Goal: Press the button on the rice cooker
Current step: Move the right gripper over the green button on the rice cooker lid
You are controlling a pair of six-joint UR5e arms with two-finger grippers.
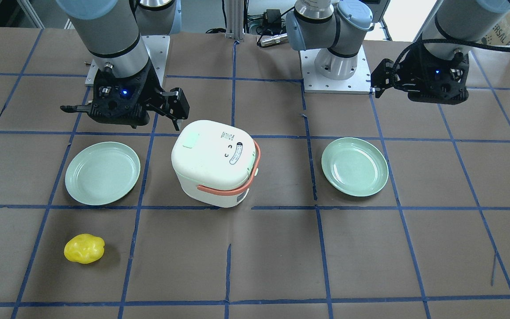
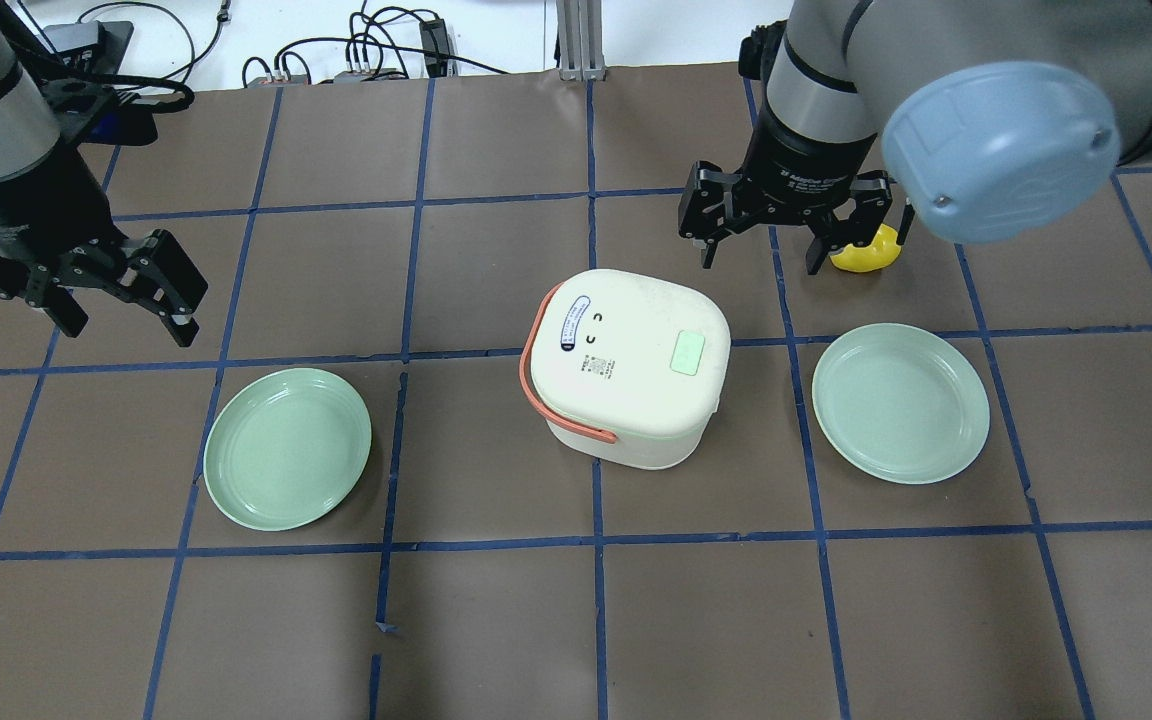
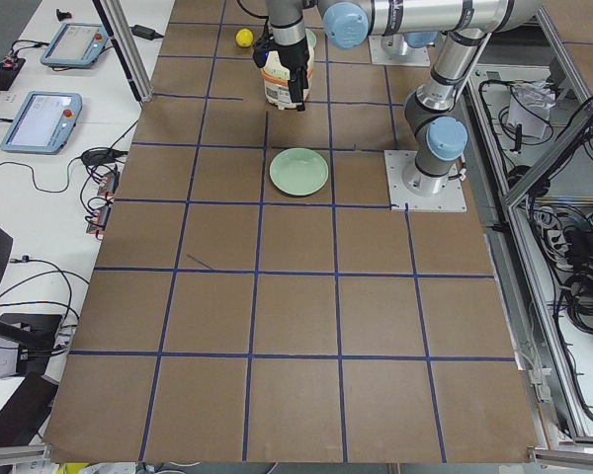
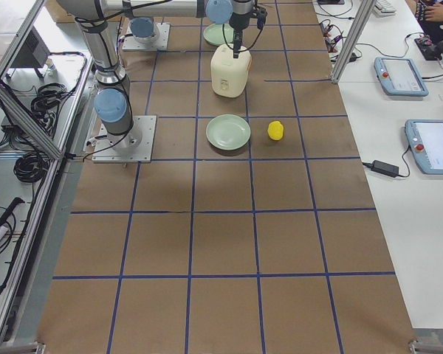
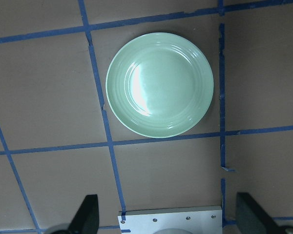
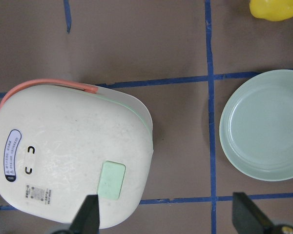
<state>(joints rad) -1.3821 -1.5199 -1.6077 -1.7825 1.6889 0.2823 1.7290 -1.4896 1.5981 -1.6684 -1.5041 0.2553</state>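
Wide brown table (image 2: pixel 496 620), and the rice cooker (image 2: pixel 636 400) sits shut at its centre. Over it, just beside, hovers the right gripper (image 2: pixel 761 258), jaws spread wide; the left gripper (image 2: pixel 126 325) hangs well off, jaws spread too. My call: pinch the right jaws together first (one blunt tip presses cleaner), then drop straight onto the small mint button (image 2: pixel 687 352)

Table (image 1: pixel 272 266): rice cooker (image 1: pixel 213 161) centre; left plate (image 1: pixel 354 166), right plate (image 1: pixel 102 173) flanking; yellow lump (image 1: pixel 84 248), possibly fruit.
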